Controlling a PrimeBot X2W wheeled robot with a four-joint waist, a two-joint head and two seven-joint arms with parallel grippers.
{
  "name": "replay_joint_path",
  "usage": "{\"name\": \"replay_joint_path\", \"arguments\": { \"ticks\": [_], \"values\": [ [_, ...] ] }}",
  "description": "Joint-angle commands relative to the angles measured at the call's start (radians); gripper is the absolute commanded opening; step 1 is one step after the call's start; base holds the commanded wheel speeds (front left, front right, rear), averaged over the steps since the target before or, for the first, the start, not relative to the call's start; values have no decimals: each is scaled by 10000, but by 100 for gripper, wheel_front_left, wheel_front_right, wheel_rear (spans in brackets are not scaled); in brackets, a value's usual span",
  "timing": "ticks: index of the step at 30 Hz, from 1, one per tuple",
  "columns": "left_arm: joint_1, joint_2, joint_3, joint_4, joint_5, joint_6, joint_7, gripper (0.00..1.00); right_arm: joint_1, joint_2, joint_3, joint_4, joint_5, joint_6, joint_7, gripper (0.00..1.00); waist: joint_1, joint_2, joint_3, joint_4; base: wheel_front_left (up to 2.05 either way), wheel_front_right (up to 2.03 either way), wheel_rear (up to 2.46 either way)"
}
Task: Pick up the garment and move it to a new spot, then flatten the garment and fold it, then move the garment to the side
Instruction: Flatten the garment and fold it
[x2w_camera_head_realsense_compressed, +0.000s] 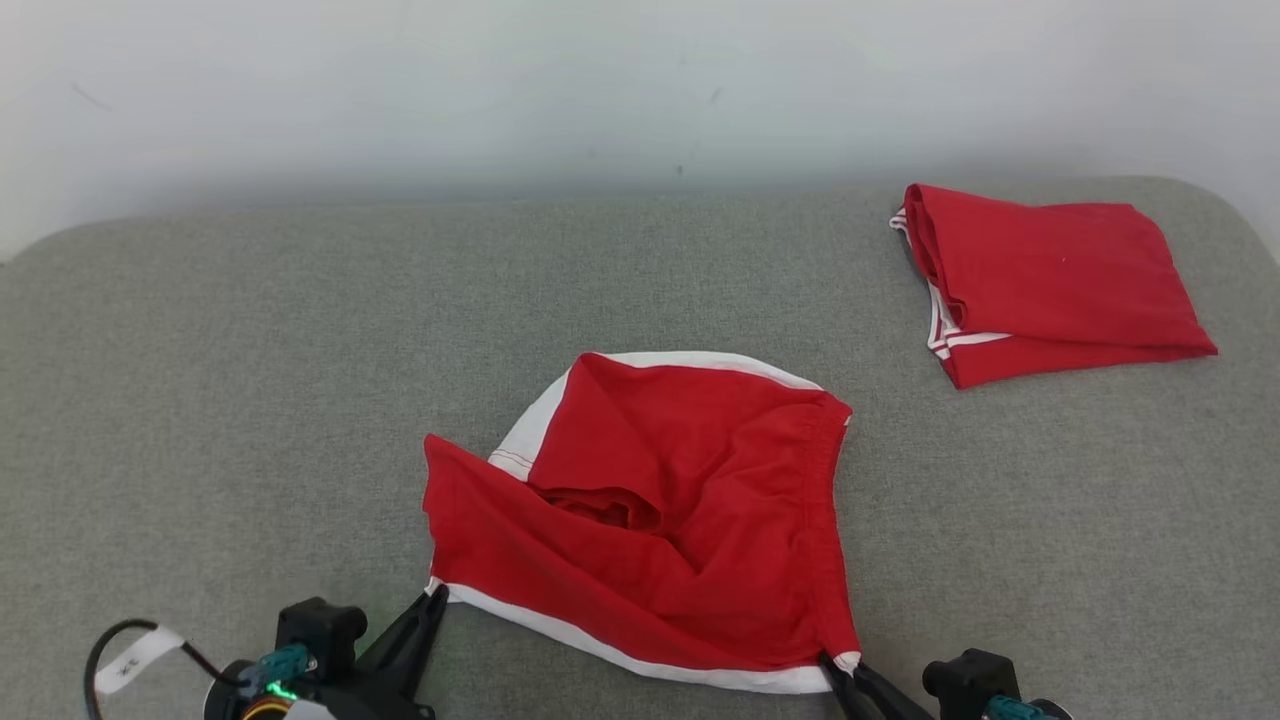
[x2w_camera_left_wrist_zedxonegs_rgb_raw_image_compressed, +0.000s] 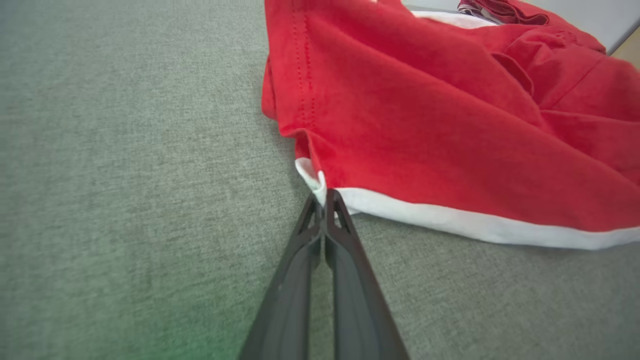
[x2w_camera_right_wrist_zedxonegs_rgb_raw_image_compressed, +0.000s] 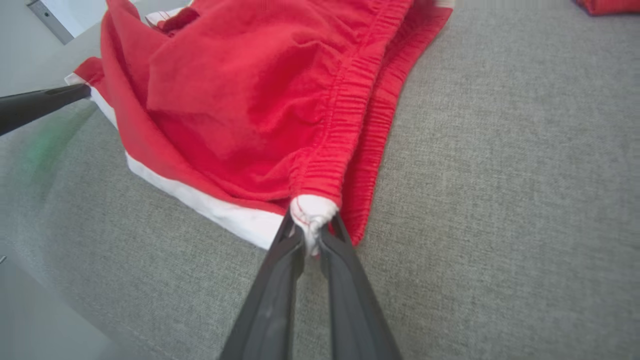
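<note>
Both near corners of the red garment (x2w_camera_head_realsense_compressed: 660, 520) are clenched, one by the left tool (x2w_camera_head_realsense_compressed: 437, 592), one by the right tool (x2w_camera_head_realsense_compressed: 838, 668).

- The head camera looked forward and down across the grey surface (x2w_camera_head_realsense_compressed: 200, 400), from its near edge to the wall (x2w_camera_head_realsense_compressed: 600, 90).
- Both wrist cameras sat low and close, sharing the white hem of the garment (x2w_camera_left_wrist_zedxonegs_rgb_raw_image_compressed: 425, 125).

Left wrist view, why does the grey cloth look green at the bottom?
Left wrist view: a soft green glow tints the grey surface near the bottom edge; head view: a small green light shines behind the left gripper, likely the source.
</note>
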Motion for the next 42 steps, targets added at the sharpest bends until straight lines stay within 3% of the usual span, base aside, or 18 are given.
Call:
{"name": "replay_joint_path", "arguments": {
  "ticks": [1,13,22,24,26,28,30,36,40,42],
  "values": [
    [387,108,166,-143,88,4,-6,0,92,18,-28,-66,106,5,-165,0,-1,-1,-144,47,0,0,0],
    [3237,169,2020,-3574,1098,456,-7,0,983,-472,-344,-2125,945,5,126,0,-1,-1,-803,204,0,0,0],
    [2086,792,2396,-4734,1462,348,85,0,-543,-625,-534,-2892,1183,5,420,0,-1,-1,-447,233,0,0,0],
    [1378,856,2447,-4860,1174,235,329,0,-1558,-594,-514,-2805,1313,5,394,0,-1,-1,-119,203,0,0,0],
    [395,1419,2405,-4844,1271,143,720,0,-2713,-375,-554,-2474,1637,5,302,0,-1,-1,309,97,0,0,0],
    [-677,1594,2433,-4738,883,66,1114,0,-4077,-301,-573,-1901,1708,5,261,0,-1,-1,804,37,0,0,0],
    [-1860,2097,2318,-4549,816,41,1489,0,-5359,132,-552,-1143,2434,5,320,0,-1,-1,1336,-27,0,0,0],
    [-5691,3484,781,-3808,-11,11,2336,0,-9900,546,-456,1400,3724,5,681,0,-1,-1,2961,13,0,0,0],
    [-8150,3914,-12,-2991,-674,9,2614,0,-12449,785,-818,3073,4524,5,779,0,-1,-1,3842,116,0,0,0],
    [-9265,3870,-344,-2533,-922,12,2550,0,-13456,816,-884,3790,4719,3,710,0,-1,-1,4132,204,0,0,0]
  ]
}}
